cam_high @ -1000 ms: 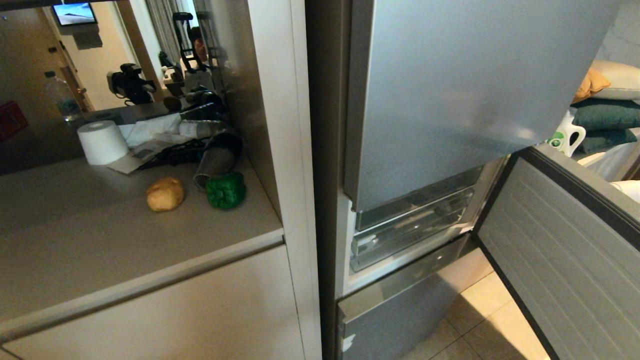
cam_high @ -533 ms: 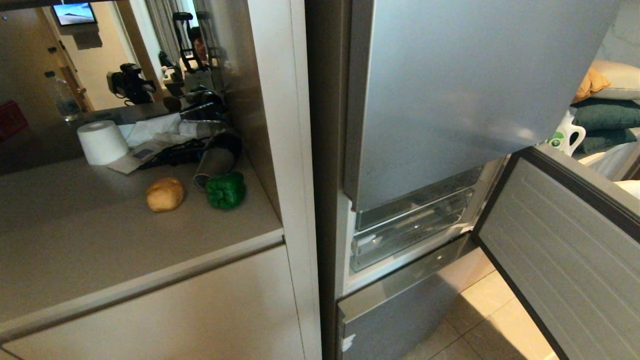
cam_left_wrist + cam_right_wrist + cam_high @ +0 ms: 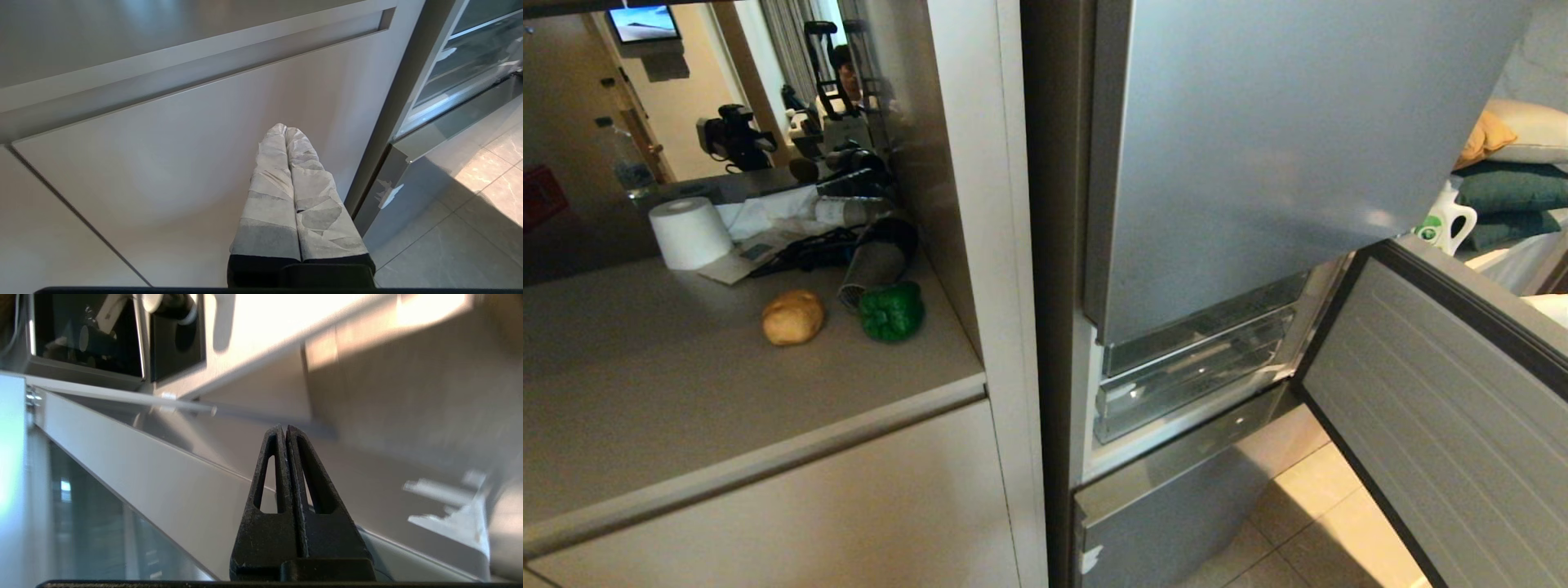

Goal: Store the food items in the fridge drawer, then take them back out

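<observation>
Nothing has moved in head view since earlier. Pepper [image 3: 892, 311] and potato [image 3: 793, 317] sit on tabletop [image 3: 686, 384], left of fridge drawer [image 3: 1188, 384], which stays pushed in. Right gripper [image 3: 286, 430] fingers together, empty, near fridge panels; left gripper [image 3: 285, 130] together, parked by cabinet door [image 3: 163, 163]. Risk: closed fingers slipping off drawer lip, or bumping open fridge door [image 3: 1445, 408].

On my counter [image 3: 686, 367] the potato [image 3: 792, 317] lies just left of the pepper [image 3: 892, 311], with the paper roll [image 3: 689, 232] behind them. The fridge [image 3: 1258, 163] stands to the right, its drawer [image 3: 1192, 384] under the upper door, the middle door [image 3: 1437, 408] swung out rightward
</observation>
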